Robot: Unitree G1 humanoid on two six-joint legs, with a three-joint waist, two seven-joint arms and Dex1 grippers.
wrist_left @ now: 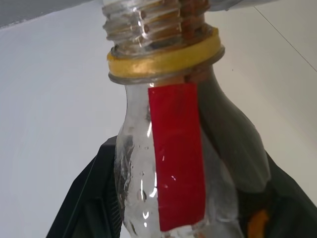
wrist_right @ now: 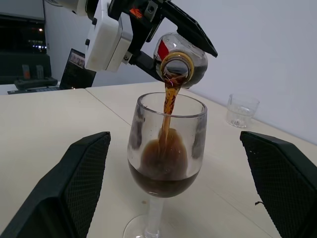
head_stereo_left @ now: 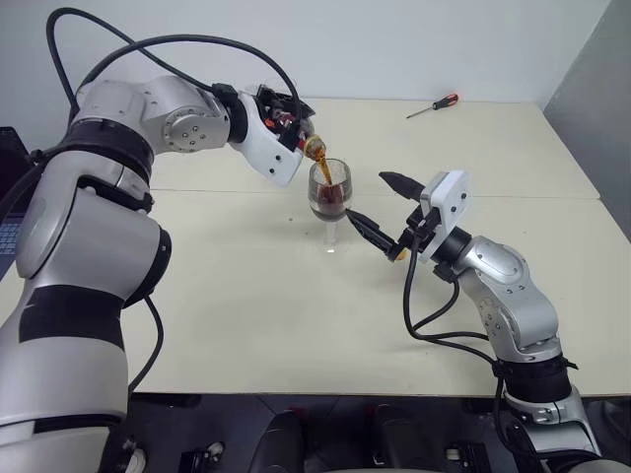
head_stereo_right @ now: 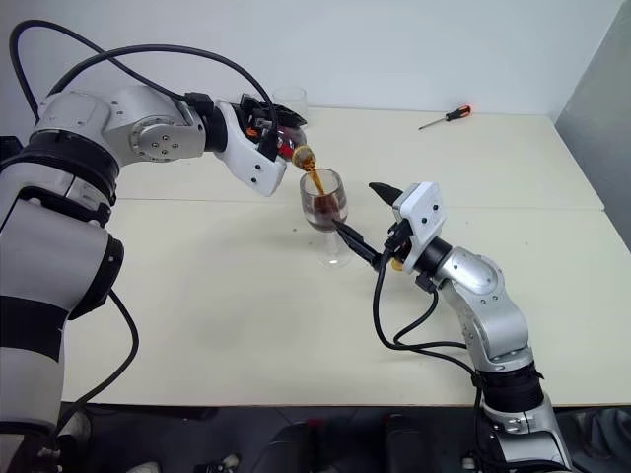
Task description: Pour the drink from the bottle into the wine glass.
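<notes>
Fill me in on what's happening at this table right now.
The left tool holds the bottle tipped over the wine glass, and the drink runs in a thin stream into the bowl, which is filled low so far. The right tool is open, one finger on each side of the glass without gripping it. A tumbler and a screwdriver lie farther back.

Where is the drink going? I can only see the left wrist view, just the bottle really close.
Observer: Into the wine glass. A brown stream of the drink falls from the bottle into its bowl.
Operator: Is it full yet?
Observer: No, the drink fills only the lower part of the bowl.
Operator: What's the other arm doing?
Observer: The right gripper is open wide, one finger on each side of the wine glass.
</notes>
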